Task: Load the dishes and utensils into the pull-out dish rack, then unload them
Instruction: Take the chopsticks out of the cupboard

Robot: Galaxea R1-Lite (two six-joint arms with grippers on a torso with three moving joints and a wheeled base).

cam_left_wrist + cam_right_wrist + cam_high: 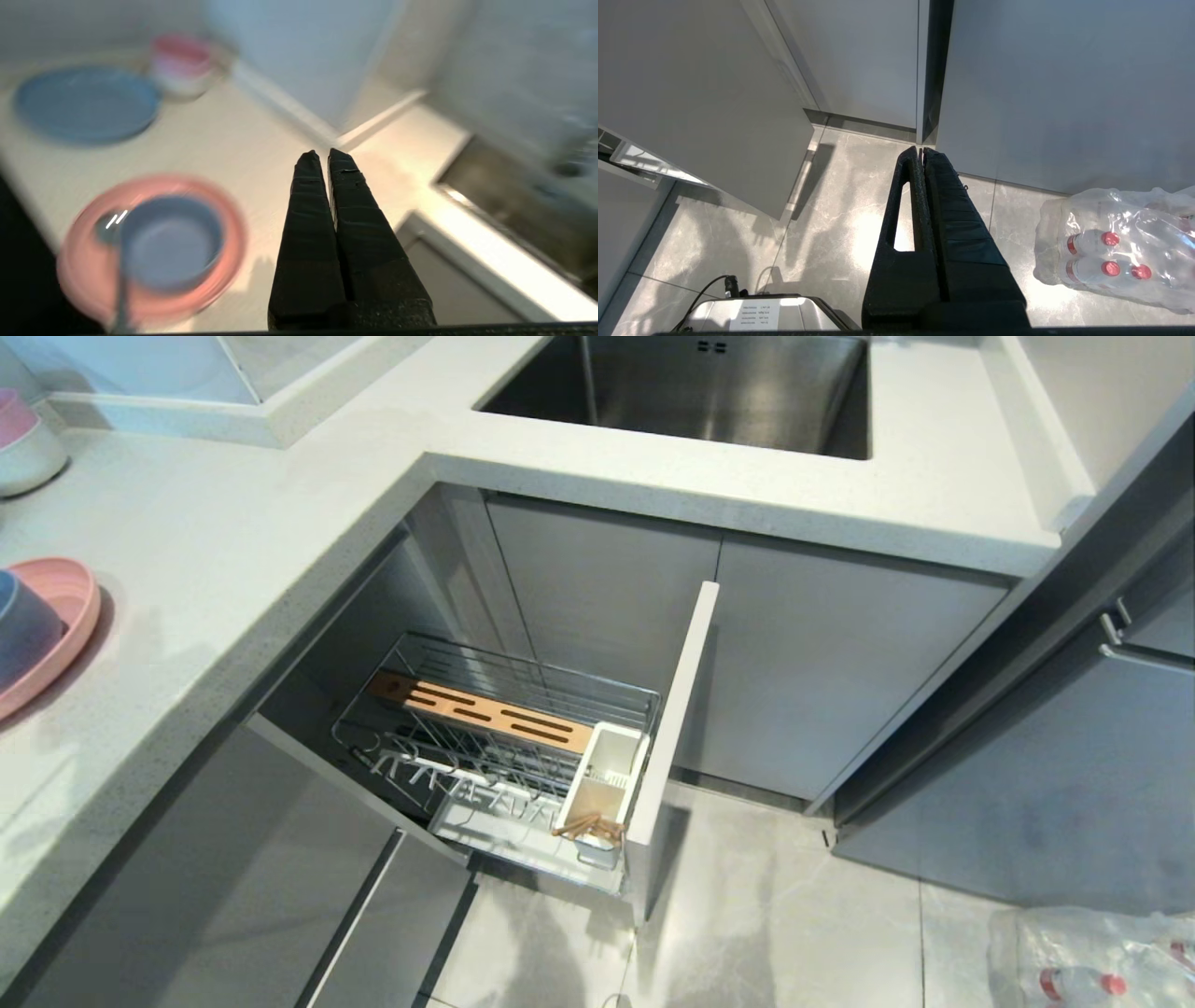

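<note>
Chopsticks (590,828) lean tips-down in your pulled-out dish rack (523,747), tops tilting toward the cabinet side, while your left gripper (323,156) hangs over the counter beside the pink plate (88,275), fingers pressed together on nothing, and your right gripper (920,151) points roughly level, likewise closed.

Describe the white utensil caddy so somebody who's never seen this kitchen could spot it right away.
Below the sink, the pull-out dish rack stands drawn out of the grey cabinets. The white utensil caddy sits at its front end, against the narrow front panel, beside the slotted wooden strip. It is the only solid white box among chrome wires, with wooden chopsticks poking out.
</note>
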